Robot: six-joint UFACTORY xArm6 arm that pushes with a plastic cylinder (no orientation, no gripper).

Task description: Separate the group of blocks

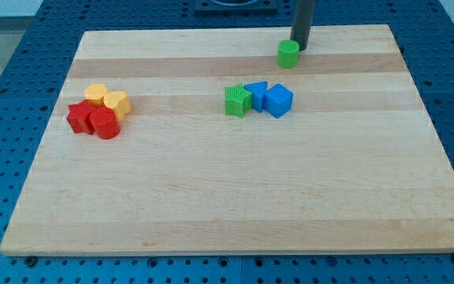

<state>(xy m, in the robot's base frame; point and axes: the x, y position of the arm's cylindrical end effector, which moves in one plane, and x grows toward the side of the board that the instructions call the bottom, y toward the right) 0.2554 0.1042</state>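
Note:
My tip is at the view's top, right of centre, touching the upper right side of a green cylinder. Below it, near the board's middle, a green star-shaped block, a blue triangular block and a blue cube stand packed together in a row. At the view's left a second cluster holds a yellow hexagonal block, a yellow heart-shaped block, a red star-shaped block and a red cylinder, all touching.
The wooden board lies on a blue perforated table. The dark rod rises out of the view's top edge.

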